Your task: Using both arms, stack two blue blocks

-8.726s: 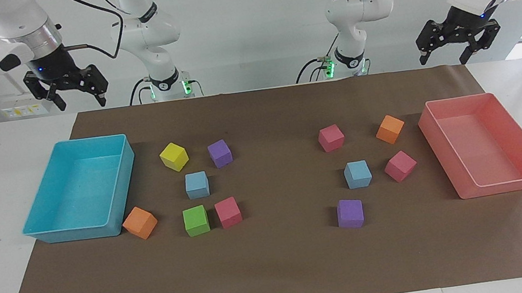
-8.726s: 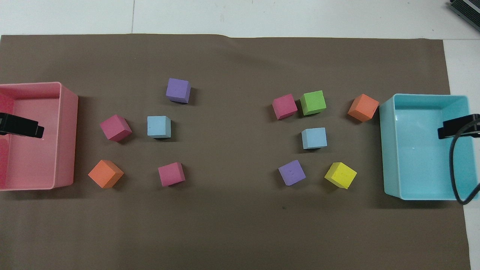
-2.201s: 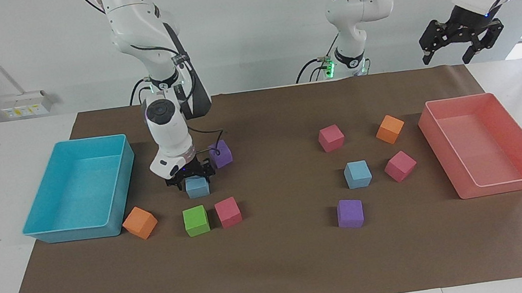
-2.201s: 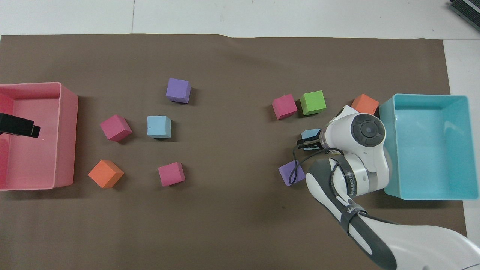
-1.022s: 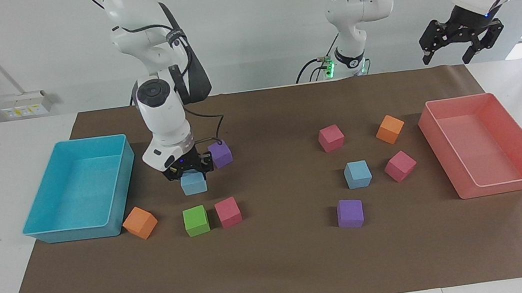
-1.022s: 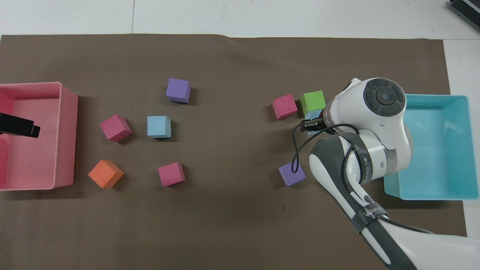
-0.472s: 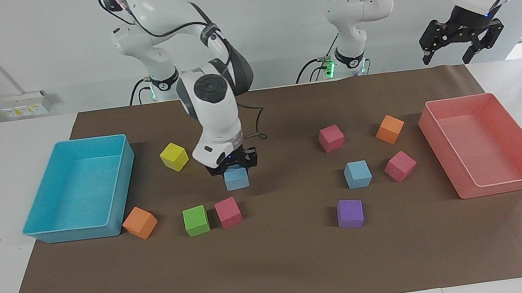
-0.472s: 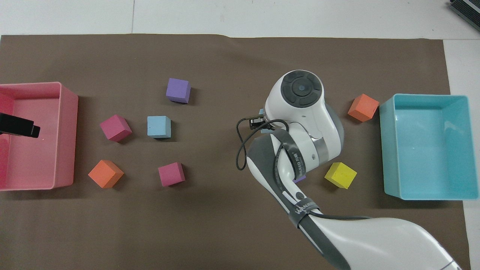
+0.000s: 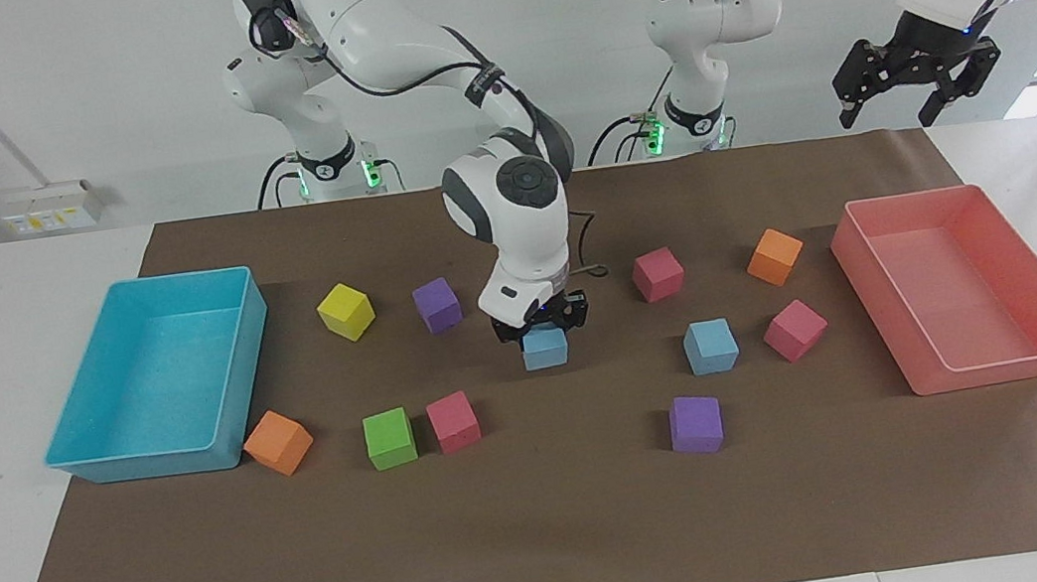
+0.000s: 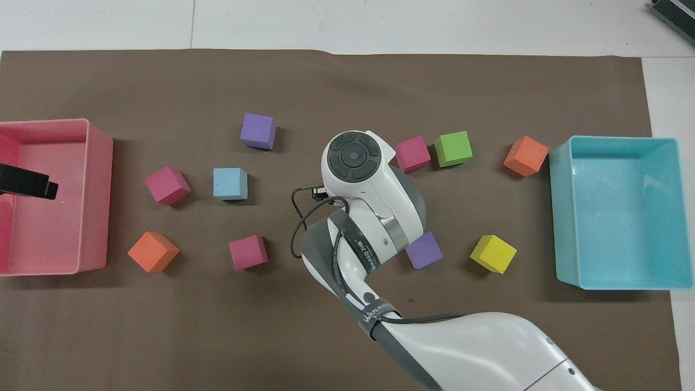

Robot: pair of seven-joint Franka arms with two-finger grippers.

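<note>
1. Trays frame the scene. Reading the facing view from its 9 o'clock edge, you meet the cyan tray (image 9: 101,464) first, a smooth, hard-walled rectangle with rounded corners, lying on the brown paper mat (image 9: 552,547).
2. At that tray's 3 o'clock you see matte, square-edged foam cubes on the mat: the yellow cube (image 9: 346,311) and the purple cube (image 9: 437,304), with the orange cube (image 9: 278,443), the green cube (image 9: 390,438) and the pink cube (image 9: 454,422) toward 5 o'clock.
3. The right gripper (image 9: 543,330) is over the middle of the mat. Its black fingers are clenched on the top of the held blue block (image 9: 545,352).
4. The overhead view will not show you that grasp. The right arm's white, round-capped wrist (image 10: 355,163) covers both fingers and block. Only a black stub and a looped cable (image 10: 296,217) show at the wrist's 8 o'clock.
5. The other blue block (image 9: 711,347) lies flat on the mat at the held one's 3 o'clock, well apart from it. In the overhead view you find it (image 10: 230,183) at the wrist's 9 o'clock, with a magenta cube (image 10: 167,185) just beside it.
6. The left gripper (image 9: 904,102) waits raised at the pink tray's (image 9: 989,366) 12 o'clock, fingers spread and holding nothing. Overhead, only its black tip (image 10: 27,182) shows, over that glossy tray (image 10: 100,217).
</note>
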